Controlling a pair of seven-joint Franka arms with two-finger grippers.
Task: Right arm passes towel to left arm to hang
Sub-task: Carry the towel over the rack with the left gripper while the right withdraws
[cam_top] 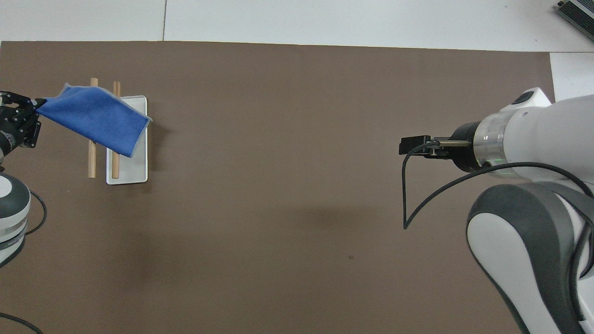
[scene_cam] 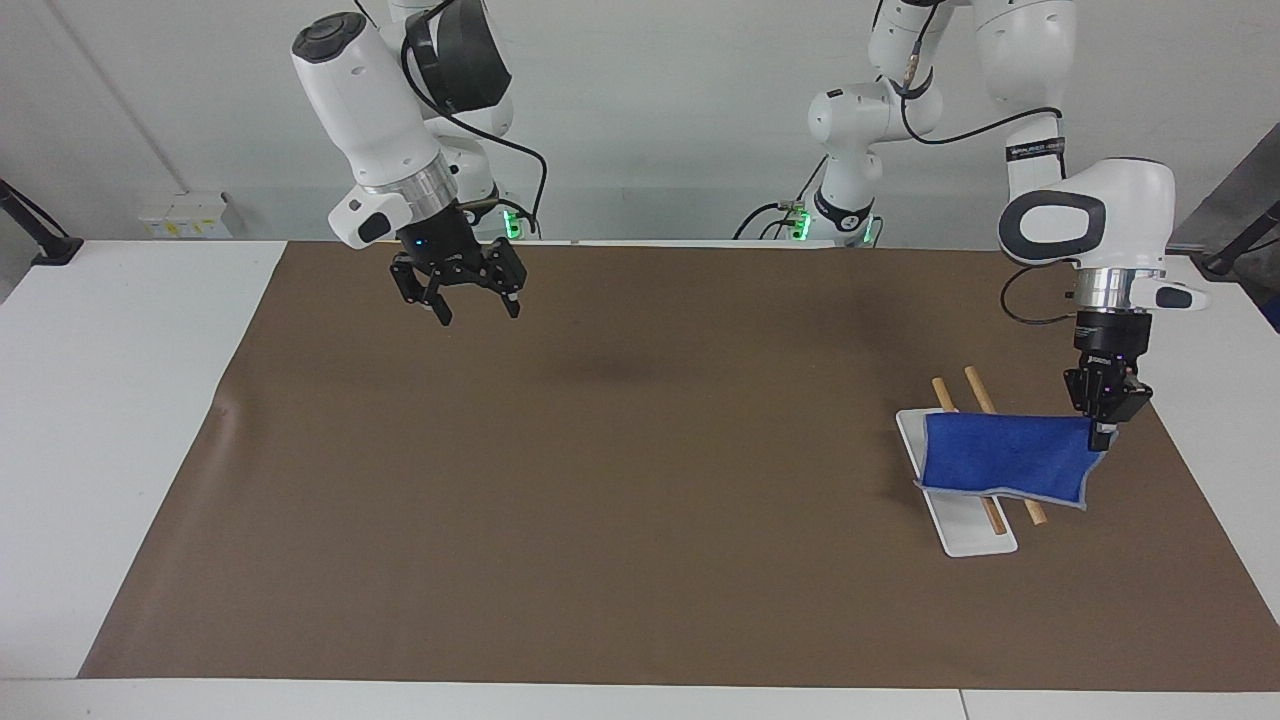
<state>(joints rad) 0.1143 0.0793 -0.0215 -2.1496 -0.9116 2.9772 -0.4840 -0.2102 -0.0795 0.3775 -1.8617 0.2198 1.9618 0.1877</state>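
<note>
The blue towel (scene_cam: 1003, 460) is spread out over the two wooden rods (scene_cam: 941, 392) of a small rack with a white base (scene_cam: 978, 538), toward the left arm's end of the table. My left gripper (scene_cam: 1102, 428) is shut on one corner of the towel, beside the rack. In the overhead view the towel (cam_top: 95, 118) slants over the rods (cam_top: 92, 160) and base (cam_top: 132, 174), with the left gripper (cam_top: 29, 111) at its corner. My right gripper (scene_cam: 476, 308) is open and empty, raised over the mat at the right arm's end; it also shows in the overhead view (cam_top: 403, 146).
A brown mat (scene_cam: 600, 500) covers most of the white table (scene_cam: 120, 420). A loose black cable (cam_top: 408, 195) hangs from the right wrist.
</note>
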